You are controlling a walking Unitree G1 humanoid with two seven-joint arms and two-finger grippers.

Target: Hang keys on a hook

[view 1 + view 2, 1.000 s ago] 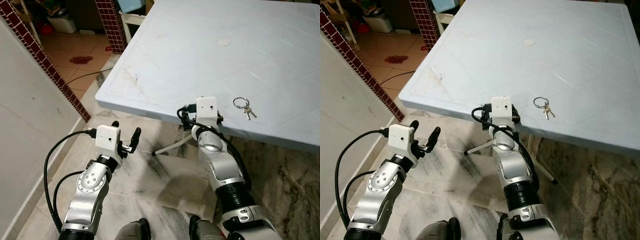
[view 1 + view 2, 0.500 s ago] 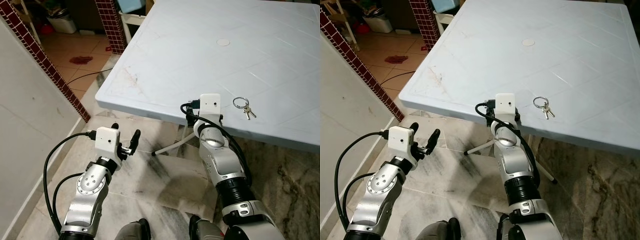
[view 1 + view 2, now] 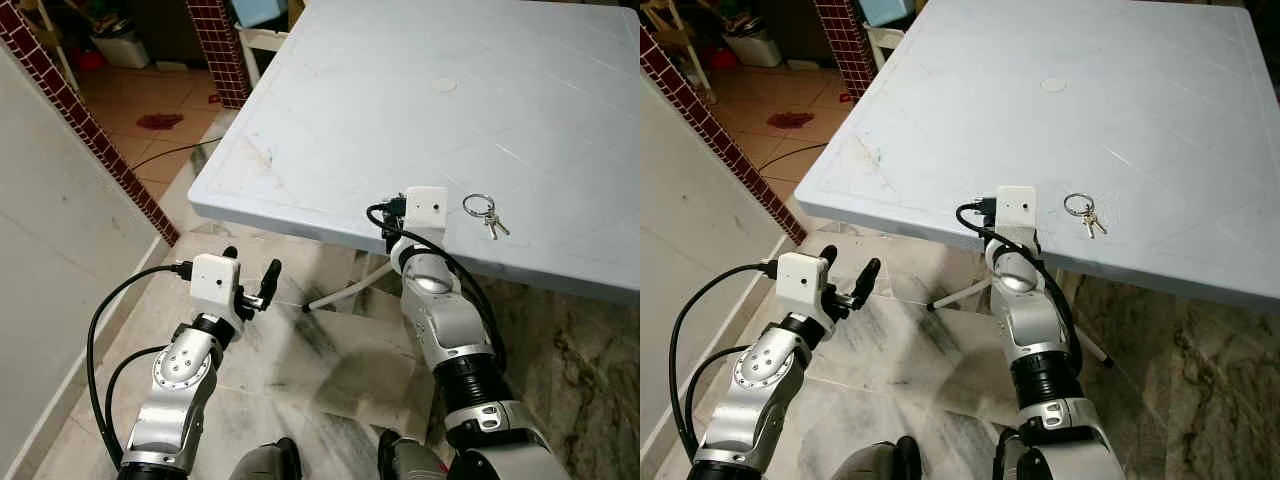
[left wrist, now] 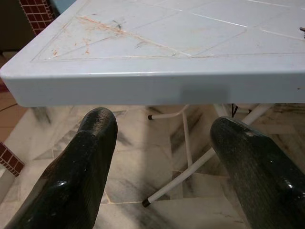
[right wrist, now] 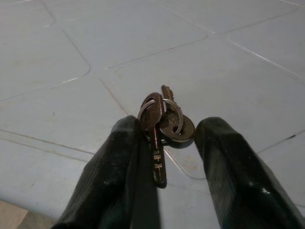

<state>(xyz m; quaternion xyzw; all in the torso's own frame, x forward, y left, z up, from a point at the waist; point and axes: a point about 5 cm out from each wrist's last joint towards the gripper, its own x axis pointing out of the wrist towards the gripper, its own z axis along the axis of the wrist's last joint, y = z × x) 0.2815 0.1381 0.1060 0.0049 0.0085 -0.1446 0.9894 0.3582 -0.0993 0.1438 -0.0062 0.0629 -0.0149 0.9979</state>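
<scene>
You had the keys [image 3: 487,214] lying on the table [image 3: 420,110] near its front edge, just right of the right gripper [image 5: 164,143], whose spread fingers sat on either side of another bunch. Your left gripper [image 3: 250,280] hung lower, before the table's edge and well left of the keys, over the floor [image 3: 330,350].

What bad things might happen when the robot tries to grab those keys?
The keys lie flat on the smooth table, so the right gripper's open fingers might only push them along instead of pinching them. They also sit near the table's front edge, so a nudge might knock them onto the floor.
</scene>
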